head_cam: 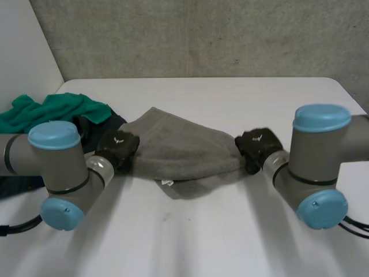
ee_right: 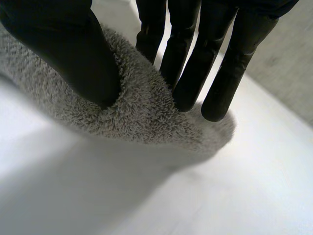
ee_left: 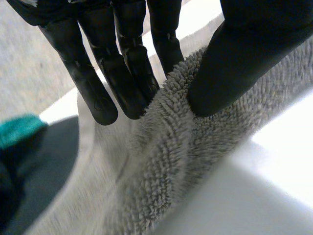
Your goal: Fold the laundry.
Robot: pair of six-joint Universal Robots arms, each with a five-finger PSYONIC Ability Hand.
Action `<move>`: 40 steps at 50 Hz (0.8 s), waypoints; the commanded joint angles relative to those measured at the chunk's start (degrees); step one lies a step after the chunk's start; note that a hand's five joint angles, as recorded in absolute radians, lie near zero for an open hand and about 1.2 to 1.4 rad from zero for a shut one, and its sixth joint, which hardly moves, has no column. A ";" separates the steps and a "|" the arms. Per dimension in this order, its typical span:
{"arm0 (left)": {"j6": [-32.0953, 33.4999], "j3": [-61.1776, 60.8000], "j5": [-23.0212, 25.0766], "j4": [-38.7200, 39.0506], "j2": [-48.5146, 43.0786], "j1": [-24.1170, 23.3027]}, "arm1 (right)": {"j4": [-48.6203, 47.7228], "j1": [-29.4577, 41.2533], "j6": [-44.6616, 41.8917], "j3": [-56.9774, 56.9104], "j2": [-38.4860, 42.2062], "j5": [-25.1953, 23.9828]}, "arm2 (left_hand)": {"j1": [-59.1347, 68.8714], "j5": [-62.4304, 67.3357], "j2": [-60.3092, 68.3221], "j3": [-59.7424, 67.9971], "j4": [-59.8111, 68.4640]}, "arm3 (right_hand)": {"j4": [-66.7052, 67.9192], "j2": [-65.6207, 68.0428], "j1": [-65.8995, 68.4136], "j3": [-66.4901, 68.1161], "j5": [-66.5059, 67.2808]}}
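**Grey towel** [head_cam: 184, 147]: terry cloth, lying across the middle of the white bench [head_cam: 230, 98] and stretched between the two hands. The far edge runs slanted from a peak near the left end down towards the right end. On the near side a lower layer sticks out past the upper one, with a small white tag [head_cam: 167, 182] at its edge.

**Left hand** [head_cam: 118, 149]: at the towel's left end. In the left wrist view the thumb [ee_left: 244, 54] presses the pile against the straight fingers [ee_left: 122, 73], pinching a ridge of towel [ee_left: 166, 161].

**Right hand** [head_cam: 256, 145]: at the towel's right end. In the right wrist view the thumb [ee_right: 63, 44] and straight fingers [ee_right: 195, 63] pinch the rolled edge [ee_right: 142, 112] between them.

**Green cloth** [head_cam: 52, 109]: crumpled at the bench's far left, lying on a dark cloth [head_cam: 115, 120] that reaches close to the towel's left end.

**Open room**: bare bench shows on the near side, the far side and to the right. The left side is crowded.
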 commanded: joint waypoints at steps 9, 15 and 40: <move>-4.99 -3.76 -0.66 -0.02 31.74 -3.56 | 8.10 -6.46 -3.41 -5.53 -21.62 -1.29 | 13.85 14.54 11.58 11.97 11.36 | 12.10 12.83 26.48 13.02 14.36; -9.66 -4.03 -0.30 -0.38 34.93 -3.91 | 14.08 -7.26 -6.40 -14.49 -20.92 -4.18 | 13.85 14.54 11.58 11.97 11.36 | 12.10 12.83 26.48 13.02 14.36; -6.15 16.54 -0.74 0.33 -0.49 -5.67 | 4.95 -6.38 -15.54 -37.36 13.98 2.22 | -54.09 -53.40 -56.36 -55.96 -56.57 | -57.90 -57.17 -43.52 -56.98 -55.64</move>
